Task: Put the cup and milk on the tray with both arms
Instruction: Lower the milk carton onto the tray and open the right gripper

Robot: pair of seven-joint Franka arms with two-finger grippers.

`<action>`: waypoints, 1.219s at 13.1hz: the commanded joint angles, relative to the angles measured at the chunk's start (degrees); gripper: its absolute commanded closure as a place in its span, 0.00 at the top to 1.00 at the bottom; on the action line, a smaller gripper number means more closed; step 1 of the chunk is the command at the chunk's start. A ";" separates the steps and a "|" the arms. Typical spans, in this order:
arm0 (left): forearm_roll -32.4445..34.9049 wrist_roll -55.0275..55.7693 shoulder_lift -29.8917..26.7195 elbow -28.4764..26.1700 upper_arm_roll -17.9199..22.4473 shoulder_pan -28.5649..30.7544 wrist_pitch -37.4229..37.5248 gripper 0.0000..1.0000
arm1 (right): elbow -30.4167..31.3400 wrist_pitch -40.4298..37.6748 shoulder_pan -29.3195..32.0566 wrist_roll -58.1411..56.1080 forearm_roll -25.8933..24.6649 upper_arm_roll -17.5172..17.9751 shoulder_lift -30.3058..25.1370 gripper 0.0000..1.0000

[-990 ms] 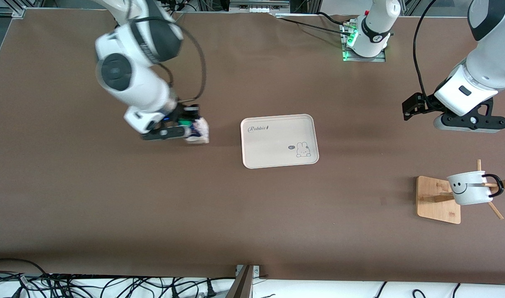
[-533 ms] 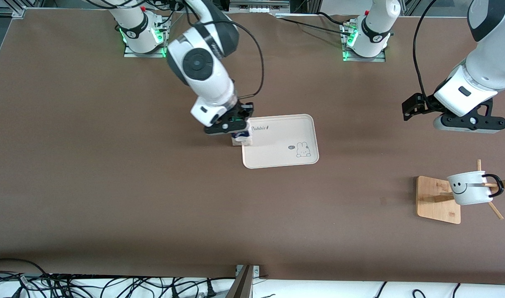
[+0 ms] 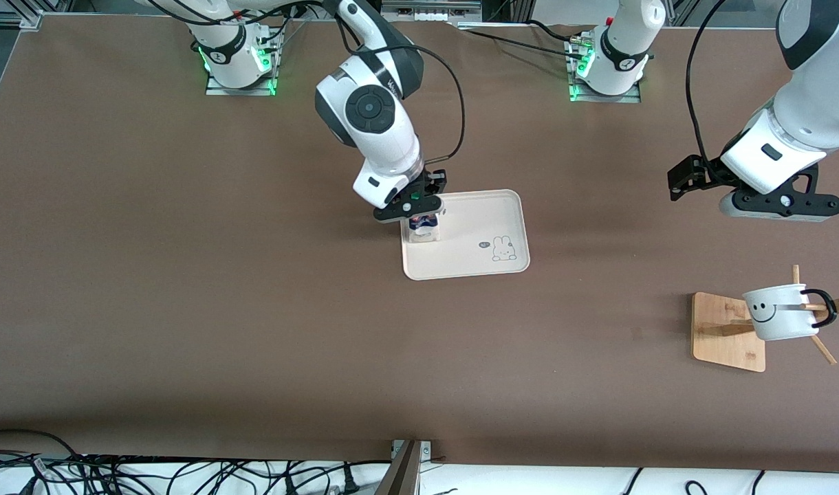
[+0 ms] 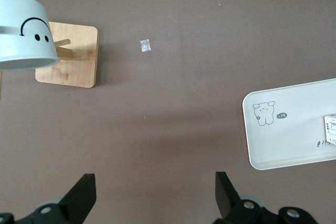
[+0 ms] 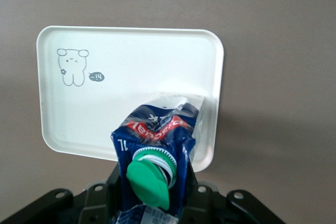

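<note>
My right gripper (image 3: 412, 210) is shut on the milk (image 3: 423, 228), a dark-blue and white carton with a green cap (image 5: 149, 182). It holds the carton upright over the end of the cream tray (image 3: 474, 237) toward the right arm. I cannot tell whether the carton touches the tray. In the right wrist view the carton (image 5: 157, 140) fills the space between the jaws, over the tray's (image 5: 115, 87) corner. The cup (image 3: 780, 313), a white smiley mug, hangs on a wooden rack toward the left arm's end. My left gripper (image 3: 780, 204) waits open and empty over bare table (image 4: 155, 198).
The wooden rack (image 3: 729, 333) has a flat base and slanted pegs; the mug hangs tilted on one. A tiny white scrap (image 4: 145, 46) lies on the table between rack and tray. Cables lie along the table edge nearest the front camera.
My right arm has carried the milk from the table at its own end across to over the tray's end. The left arm, cup and tray have not moved.
</note>
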State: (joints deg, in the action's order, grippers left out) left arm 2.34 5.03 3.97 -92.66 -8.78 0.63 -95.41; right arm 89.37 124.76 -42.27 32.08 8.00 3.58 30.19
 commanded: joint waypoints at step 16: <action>-0.05 0.25 0.77 2.04 0.17 -0.37 1.45 1.00 | -5.18 -17.69 -0.54 -2.71 -2.11 -17.26 -8.64 1.00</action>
State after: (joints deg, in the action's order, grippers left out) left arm 2.34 5.03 4.01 -92.58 -8.78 0.63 -95.41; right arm 83.89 110.39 -42.67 32.52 5.50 -9.53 23.92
